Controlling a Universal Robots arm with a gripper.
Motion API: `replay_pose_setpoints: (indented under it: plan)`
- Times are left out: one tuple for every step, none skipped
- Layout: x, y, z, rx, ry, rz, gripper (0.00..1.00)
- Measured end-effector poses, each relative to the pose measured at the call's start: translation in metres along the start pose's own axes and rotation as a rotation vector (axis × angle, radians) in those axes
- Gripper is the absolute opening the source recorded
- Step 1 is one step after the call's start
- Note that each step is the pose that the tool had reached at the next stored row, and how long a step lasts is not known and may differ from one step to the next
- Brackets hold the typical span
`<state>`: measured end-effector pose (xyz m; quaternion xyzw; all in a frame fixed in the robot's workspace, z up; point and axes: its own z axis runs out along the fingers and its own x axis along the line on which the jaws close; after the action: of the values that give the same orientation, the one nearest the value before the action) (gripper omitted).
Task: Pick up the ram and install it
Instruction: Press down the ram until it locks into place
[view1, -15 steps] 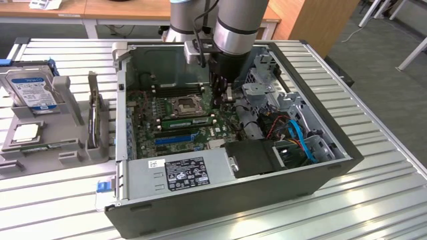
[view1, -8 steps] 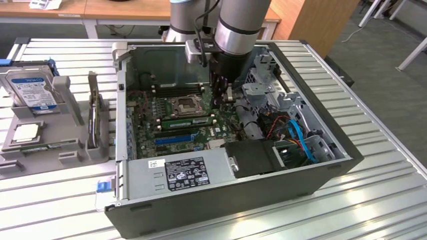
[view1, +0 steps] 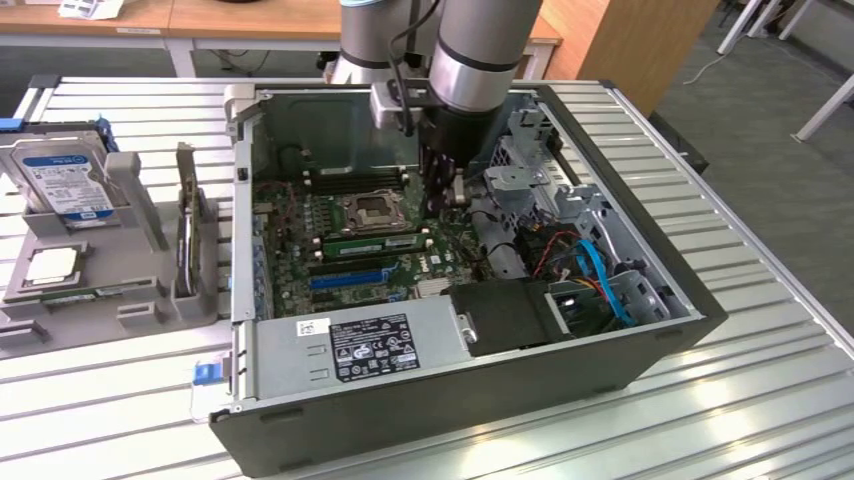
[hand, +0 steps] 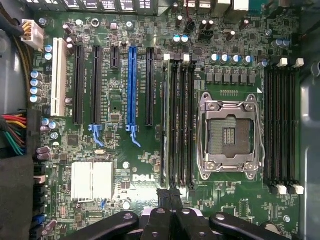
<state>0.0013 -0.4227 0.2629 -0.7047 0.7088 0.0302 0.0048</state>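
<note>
A long green ram stick (view1: 375, 243) stands on edge in a memory slot beside the CPU socket (view1: 370, 211) on the motherboard inside the open computer case. In the wrist view it appears edge-on as a thin line (hand: 164, 120) along the outermost of the black slots next to the socket (hand: 229, 134). My gripper (view1: 447, 193) hangs inside the case just above the board, near one end of that bank of slots. Its black fingers (hand: 170, 194) are pressed together and shut, with nothing between them.
The case walls (view1: 243, 200) enclose the board. The power supply (view1: 360, 345) sits at the front, with a drive cage and blue cables (view1: 601, 280) on the exterior view's right. A grey holder (view1: 120, 290) outside the case carries a hard drive (view1: 60, 180), a chip and an upright card (view1: 187, 230).
</note>
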Motion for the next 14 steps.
replay_pose_setpoints:
  plan:
    - [0.0,0.0,0.0007,0.0,0.0001,0.0,0.1]
    - [0.0,-0.0001,0.0015,0.0,0.0001,0.0,0.1]
    - [0.0,-0.0001,0.0023,-0.0001,0.0002,0.0,0.1]
    - [0.0,-0.0001,0.0031,-0.0001,0.0001,0.0,0.1]
    - [0.0,-0.0001,0.0038,-0.0001,0.0002,0.0,0.1]
    - [0.0,-0.0002,0.0045,0.0,0.0002,0.0,0.1]
    - [0.0,-0.0002,0.0053,-0.0001,0.0002,0.0,0.1]
    - [0.0,-0.0002,0.0062,0.0,0.0002,0.0,0.1]
    - [0.0,-0.0003,0.007,0.0,0.0001,0.0,0.1]
    - [0.0,-0.0003,0.0078,0.0,0.0001,0.0,0.1]
    - [0.0,-0.0003,0.0087,0.0,0.0001,0.0,0.1]
    - [0.0,-0.0003,0.0095,-0.0001,0.0001,0.0,0.1]
    - [0.001,-0.0004,0.0104,-0.0001,0.0002,0.0,0.1]
    - [0.001,-0.0004,0.0114,0.0,0.0001,0.0,0.1]
